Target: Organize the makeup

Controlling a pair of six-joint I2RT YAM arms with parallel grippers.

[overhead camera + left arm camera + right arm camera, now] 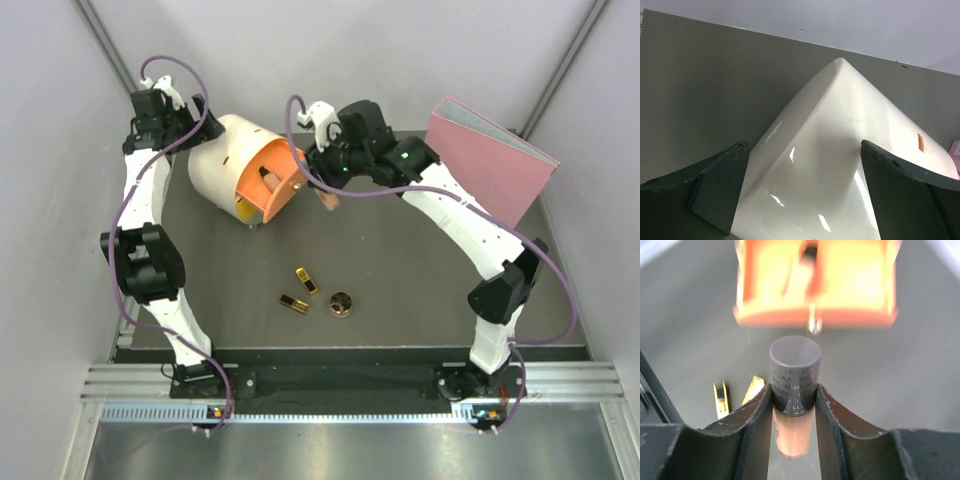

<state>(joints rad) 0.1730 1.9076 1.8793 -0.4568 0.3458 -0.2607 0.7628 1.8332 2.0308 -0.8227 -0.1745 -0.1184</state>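
The right tool [794,405] grips a peach bottle [794,385] by its dark cap, just in front of the orange drawer [816,282] pulled out of the cream box [840,165]. The left tool [802,195] stands wide open around the box's body, seemingly steadying it. Best to carry the bottle over the drawer's lip before letting go. Two lipstick cases [300,292] and the compact [341,304] wait on the worktop [420,270].

The drawer box [840,165] sits between the left gripper's [805,200] fingers [715,190]. A bottle [794,405] sits between the right gripper's [794,412] fingers [832,415], just before the open drawer [815,285]. Two lipstick cases [735,395] lie left of those fingers.
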